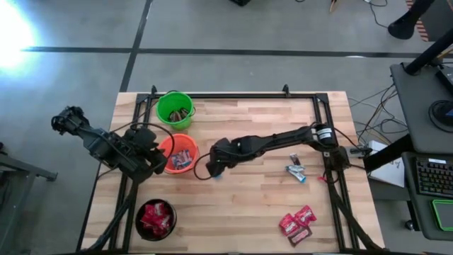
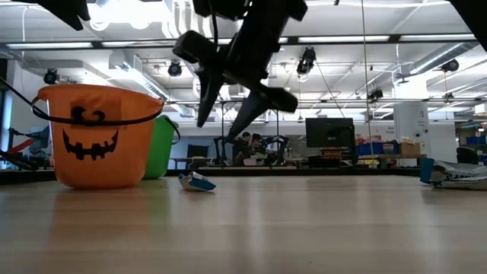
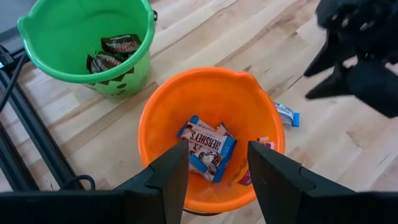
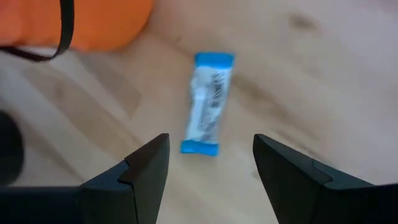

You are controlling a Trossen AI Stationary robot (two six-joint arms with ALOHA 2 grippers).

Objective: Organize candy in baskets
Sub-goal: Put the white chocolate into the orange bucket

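Note:
A blue-and-white candy [image 4: 208,102] lies flat on the wooden table just right of the orange basket [image 1: 180,152]. My right gripper [image 4: 211,180] hangs open above this candy, slanting down, touching nothing; the low view shows its fingers [image 2: 221,125] well clear of the candy [image 2: 196,181]. My left gripper [image 3: 217,180] stands open above the orange basket's [image 3: 211,137] near-left rim, with nothing between its fingers. The orange basket holds blue-and-white candy [image 3: 208,152]. The green basket [image 1: 175,110] holds brown candy [image 3: 112,53]. The black basket [image 1: 156,218] holds red candy.
More blue-and-white candy [image 1: 296,170] lies at the table's right. Red and brown pieces [image 1: 297,223] lie near the front right corner. A black metal frame [image 1: 233,95] runs along the table's edges. Bare wood lies in the middle, between the baskets and the loose candy.

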